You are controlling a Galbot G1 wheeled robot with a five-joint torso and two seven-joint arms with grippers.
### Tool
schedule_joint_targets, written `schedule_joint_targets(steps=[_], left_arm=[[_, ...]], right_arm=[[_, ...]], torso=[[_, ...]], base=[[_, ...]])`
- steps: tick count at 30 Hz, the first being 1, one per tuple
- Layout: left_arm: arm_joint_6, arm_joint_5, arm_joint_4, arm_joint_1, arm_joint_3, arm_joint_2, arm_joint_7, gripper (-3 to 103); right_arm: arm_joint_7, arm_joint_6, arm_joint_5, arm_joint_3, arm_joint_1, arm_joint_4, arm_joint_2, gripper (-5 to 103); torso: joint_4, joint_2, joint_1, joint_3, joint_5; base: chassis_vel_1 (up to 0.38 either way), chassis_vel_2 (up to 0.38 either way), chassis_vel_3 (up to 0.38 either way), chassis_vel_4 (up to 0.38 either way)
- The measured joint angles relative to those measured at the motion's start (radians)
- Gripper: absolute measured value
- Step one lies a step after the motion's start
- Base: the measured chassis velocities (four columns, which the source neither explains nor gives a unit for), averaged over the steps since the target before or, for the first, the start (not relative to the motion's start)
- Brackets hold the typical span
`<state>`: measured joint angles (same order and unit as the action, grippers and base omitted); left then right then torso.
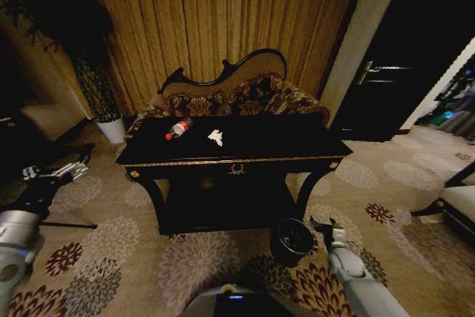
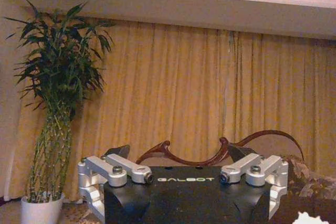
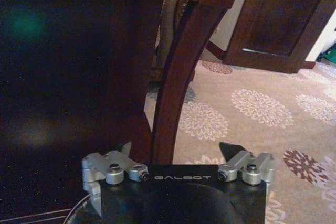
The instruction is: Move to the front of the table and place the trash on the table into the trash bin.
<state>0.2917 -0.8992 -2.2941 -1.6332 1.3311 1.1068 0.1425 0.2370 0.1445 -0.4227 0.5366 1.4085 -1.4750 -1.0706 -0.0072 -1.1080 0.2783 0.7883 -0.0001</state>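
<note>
The black table (image 1: 297,142) with gold front trim stands straight ahead. On its left half lie a clear bottle (image 1: 178,128) with a red label and a crumpled white paper (image 1: 216,136); the paper (image 2: 310,219) also shows at the edge of the left wrist view. The dark round trash bin (image 1: 294,240) sits on the carpet by the table's right front leg (image 3: 176,77). My left gripper (image 1: 74,167) (image 2: 178,153) is open and empty, out to the table's left. Just right of the bin, my right gripper (image 1: 323,224) (image 3: 178,150) hangs low, open and empty.
A carved floral sofa (image 1: 237,94) stands behind the table against gold curtains. A white pot (image 1: 113,128) with a tall plant (image 2: 58,103) is at the back left. A dark door (image 1: 401,72) and a chair edge (image 1: 456,202) are on the right. Patterned carpet lies all around.
</note>
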Motion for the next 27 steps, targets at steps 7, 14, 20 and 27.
schedule_joint_targets(steps=[7,14,20,27], left_arm=[[0.0,0.0,0.001,-0.001,0.0,0.001,0.0,100],[0.0,0.002,0.001,0.003,-0.005,0.003,0.001,100],[0.0,0.002,0.0,0.005,-0.007,0.005,0.001,100],[0.0,0.002,-0.001,0.003,-0.006,0.007,0.001,100]], right_arm=[[0.0,-0.002,0.001,-0.001,-0.001,0.001,-0.002,100],[0.001,-0.007,-0.001,0.0,0.01,-0.025,-0.003,100],[0.005,-0.008,-0.064,0.035,0.018,-0.135,-0.008,100],[0.007,-0.058,-0.129,0.077,0.027,-0.326,0.037,100]], torso=[[0.0,0.0,0.0,0.0,0.0],[0.0,0.0,0.0,0.0,0.0],[0.0002,0.0,0.0,0.0,0.0],[0.0,0.0,0.0,0.0,0.0]], base=[[0.0,0.0,0.0,0.0],[0.0,0.0,0.0,0.0],[0.0,0.0,0.0,0.0],[0.0,0.0,0.0,0.0]])
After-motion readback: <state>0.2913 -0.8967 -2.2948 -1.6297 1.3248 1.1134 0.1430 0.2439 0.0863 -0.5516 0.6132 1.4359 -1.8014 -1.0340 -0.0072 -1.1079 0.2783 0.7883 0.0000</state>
